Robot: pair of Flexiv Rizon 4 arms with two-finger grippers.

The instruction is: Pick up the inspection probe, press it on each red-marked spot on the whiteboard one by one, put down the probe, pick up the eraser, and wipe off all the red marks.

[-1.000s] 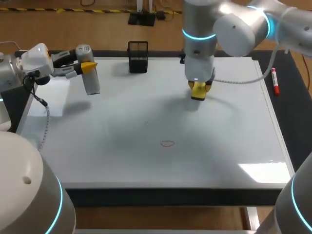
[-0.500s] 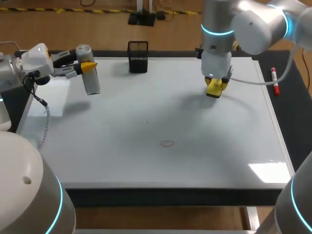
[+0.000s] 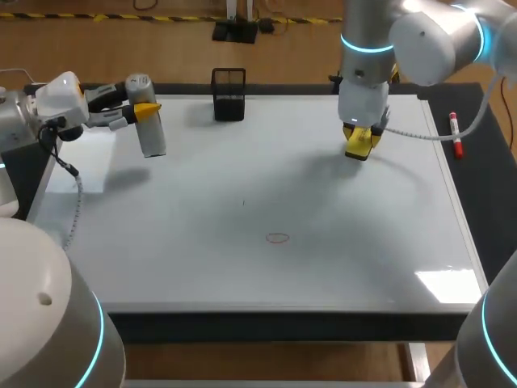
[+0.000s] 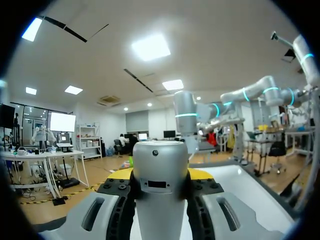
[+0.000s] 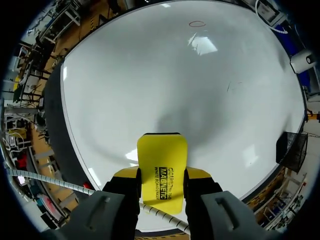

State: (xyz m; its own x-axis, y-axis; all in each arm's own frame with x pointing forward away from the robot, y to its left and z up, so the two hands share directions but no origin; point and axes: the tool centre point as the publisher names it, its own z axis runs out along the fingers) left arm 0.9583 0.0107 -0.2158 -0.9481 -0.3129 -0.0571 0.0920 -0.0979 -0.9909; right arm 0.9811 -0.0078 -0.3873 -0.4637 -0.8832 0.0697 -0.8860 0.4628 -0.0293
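Basket (image 3: 229, 94): black wire mesh, square-sided, upright at far edge of table (image 3: 487, 202).

Marker (image 3: 456, 134): well right of basket and slightly nearer. Lies flat on dark table surface, long axis running near-to-far. White barrel, red at ends.

Light reflection: white, on whiteboard, well left of basket and nearer. Far part hidden.

Table: dark top, shows as strip well right of basket and as band along near edge.

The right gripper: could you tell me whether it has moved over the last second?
Yes. The right gripper, holding the eraser, has shifted away from the black mesh holder toward the red marker.
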